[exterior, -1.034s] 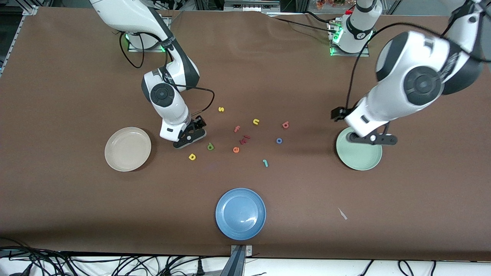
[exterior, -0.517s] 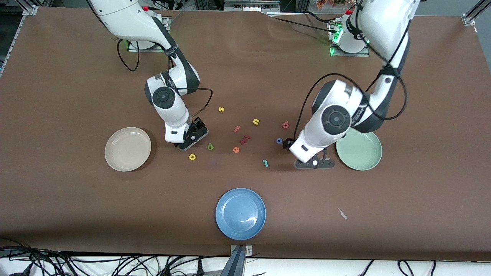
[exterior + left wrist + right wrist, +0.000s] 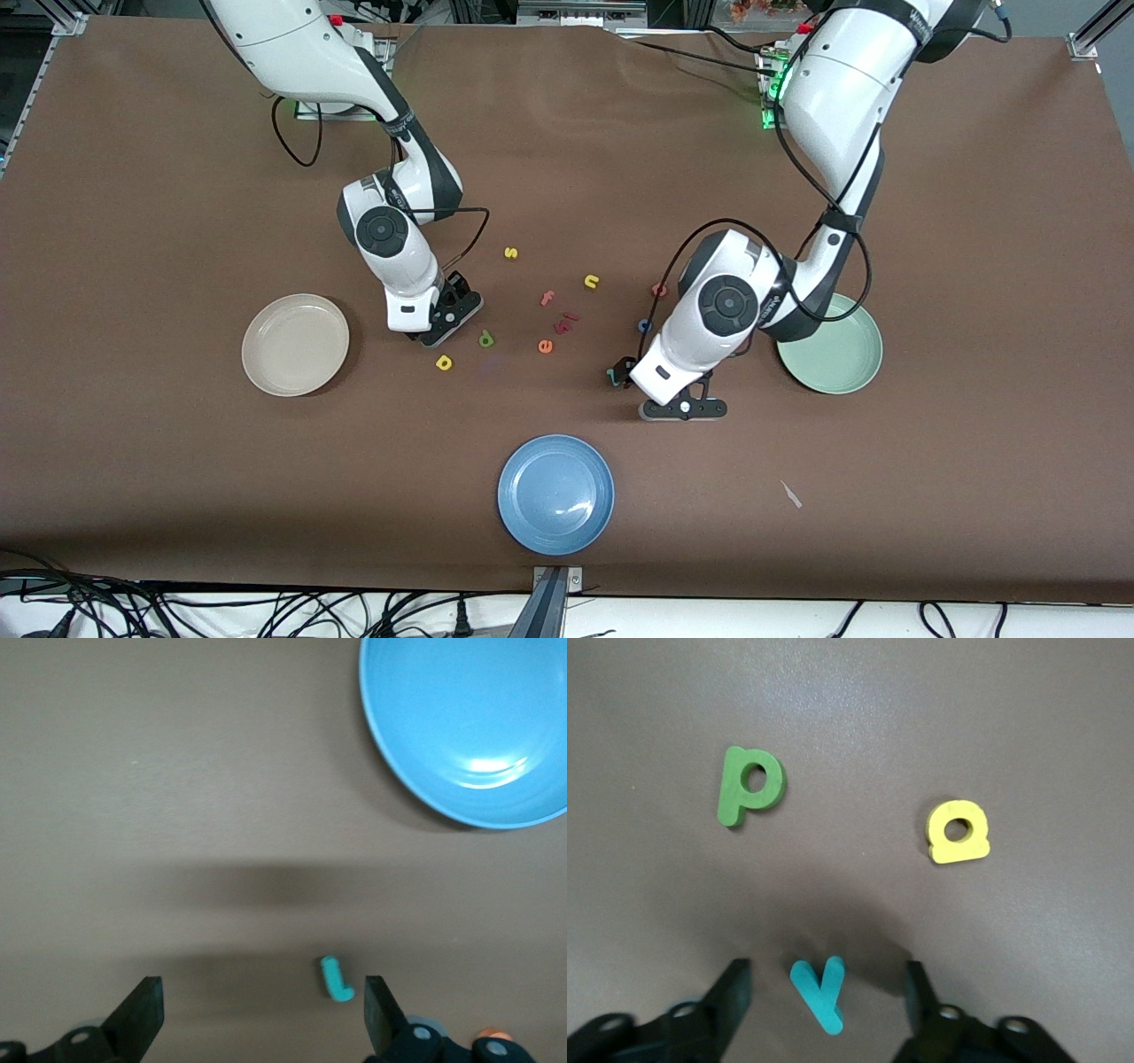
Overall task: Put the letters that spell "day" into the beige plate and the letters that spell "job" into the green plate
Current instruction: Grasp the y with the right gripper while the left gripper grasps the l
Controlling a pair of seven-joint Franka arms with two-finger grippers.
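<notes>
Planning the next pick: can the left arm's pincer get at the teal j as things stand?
Probably yes. The left pincer hangs open right over the teal j, which lies flat on bare table between its fingers, with nothing on or against it. The blue plate sits well clear.

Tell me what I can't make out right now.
- Teal foam y: front view, hidden under right gripper, open around it.
- Pinkish-red foam b, blue foam o: front view, partly covered by left arm.
- Teal foam j: front view, half hidden by left gripper, open around it.
</notes>
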